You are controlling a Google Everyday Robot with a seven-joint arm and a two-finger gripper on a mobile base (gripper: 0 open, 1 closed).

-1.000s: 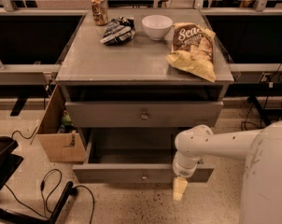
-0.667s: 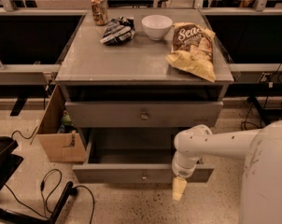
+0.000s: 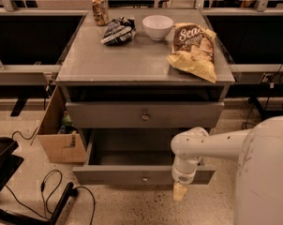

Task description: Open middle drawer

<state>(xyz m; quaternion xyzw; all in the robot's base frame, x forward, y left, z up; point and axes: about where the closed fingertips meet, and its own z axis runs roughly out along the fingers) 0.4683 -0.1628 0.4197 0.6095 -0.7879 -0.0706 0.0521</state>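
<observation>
The top drawer [image 3: 108, 115] is a wide gray front with a small round knob [image 3: 145, 116], sitting just under the gray tabletop. Below it the middle gray drawer [image 3: 108, 175] is pulled out toward me, showing its inside, and has its own knob [image 3: 145, 177]. My gripper [image 3: 179, 191] hangs from the white arm [image 3: 212, 142], pointing down at the floor. It is in front of the right part of the middle drawer's front, below and to the right of the top drawer's knob. It holds nothing that I can see.
On the tabletop [image 3: 132, 62] lie a can [image 3: 100, 9], a dark bag [image 3: 118, 31], a white bowl [image 3: 157, 26] and a chip bag [image 3: 194, 50]. An open cardboard box [image 3: 62, 137] stands left of the drawers. Black cables [image 3: 52, 191] lie on the floor at left.
</observation>
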